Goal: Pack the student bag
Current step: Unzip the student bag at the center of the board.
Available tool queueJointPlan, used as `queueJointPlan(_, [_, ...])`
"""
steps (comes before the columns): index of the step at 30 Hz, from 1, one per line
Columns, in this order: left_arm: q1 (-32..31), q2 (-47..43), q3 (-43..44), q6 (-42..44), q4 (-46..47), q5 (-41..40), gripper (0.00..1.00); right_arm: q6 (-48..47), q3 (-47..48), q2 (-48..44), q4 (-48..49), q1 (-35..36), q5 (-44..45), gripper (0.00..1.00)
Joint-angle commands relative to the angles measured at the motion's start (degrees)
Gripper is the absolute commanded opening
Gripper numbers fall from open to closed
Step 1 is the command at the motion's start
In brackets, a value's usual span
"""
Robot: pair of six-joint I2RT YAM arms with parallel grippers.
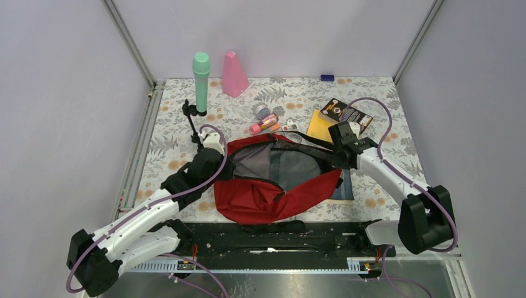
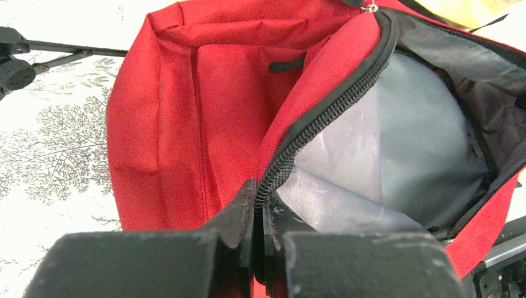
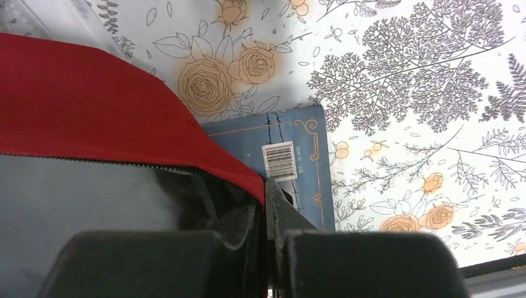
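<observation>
Bag position: the student bag (image 1: 267, 198) lies flat on the floral tabletop (image 1: 384, 99) in front of me, with its mouth unzipped and gaping upward so the grey lining (image 2: 384, 155) shows.
Left jaws: my left gripper (image 2: 259, 200) is pinched fully together on the bag's left rim, right on the black zipper (image 2: 322, 118).
Right jaws: my right gripper (image 3: 267, 195) is clamped down tight on the bag's right rim, with a fold of red fabric nipped between the jaws.
Under the bag: a blue book (image 3: 291, 155) lies partly beneath the bag's right edge, its barcode showing.
Behind the bag: a yellow book (image 1: 319, 127), a dark packet (image 1: 347, 113) and some small bottles (image 1: 263, 118) sit just past its far side.
Handling: I judge the bag soft, limp and light. It has no stiffness of its own and will sag or fold wherever I leave it unsupported. The woven cloth looks grippy, not slick, and nothing about it is fragile.
Where to hold: the zipper rim looks like the firmest line, and opposite pinches there should keep the mouth spread. The black straps (image 1: 310, 138) would suit lifting better.
Risk: pulling the rims apart too hard could drag the whole bag, or a thin pinch of cloth could slip free.
</observation>
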Motion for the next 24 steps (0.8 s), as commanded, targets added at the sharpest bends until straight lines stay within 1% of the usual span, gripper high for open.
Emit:
queueJointPlan(1, [0.68,2.57,0.14,1.09,2.50,2.52,0.00,-1.50,2.56,1.75,2.93,-1.06,-1.29,0.05])
queueJointPlan(2, [0.68,3.70,0.95,1.66,2.11,3.16,0.00,-1.71,2.69,1.11,2.86,-1.06,-2.01,0.14])
queueJointPlan(4, [0.68,6.53,3.07,3.08,1.12,5.57,0.00,-2.37,3.08,-1.44,2.84,-1.06,-2.73,0.42])
queueJointPlan(6, [0.70,8.53,5.40,4.36,-0.21,7.58,0.00,-3.26,3.63,-4.81,2.65,-1.07,-2.58,0.68])
queueJointPlan(8, [0.68,10.97,7.97,5.34,-1.79,9.37,0.00,-4.48,4.89,-8.04,1.63,-1.15,-2.58,0.83])
queueJointPlan(9, [0.68,12.16,9.27,5.98,-2.51,10.52,0.00,-5.05,5.79,-9.31,0.97,-1.15,-2.50,0.87])
queueJointPlan(12, [0.68,16.22,13.47,7.49,-4.80,13.25,0.00,-6.19,8.60,-12.00,-1.01,-2.13,-2.93,0.96])
queueJointPlan(15, [0.68,19.78,18.06,9.39,-7.56,16.68,0.00,-6.66,10.67,-12.71,-1.67,-5.53,-4.85,0.99])
queueJointPlan(18, [0.68,22.86,22.09,12.13,-9.62,18.18,0.00,-5.70,11.48,-11.65,-0.07,-12.71,-10.26,1.00])
queueJointPlan(20, [0.68,24.67,24.58,14.18,-11.19,18.31,0.00,-3.96,10.34,-10.51,3.28,-18.46,-17.06,0.99])
queueJointPlan(22, [0.68,26.23,27.09,16.69,-12.87,18.43,0.00,-1.36,9.32,-8.10,6.88,-24.30,-21.78,0.99])
queueJointPlan(24, [0.79,26.79,28.31,18.28,-13.45,18.11,0.00,1.20,8.48,-5.44,10.38,-28.15,-24.13,0.98])
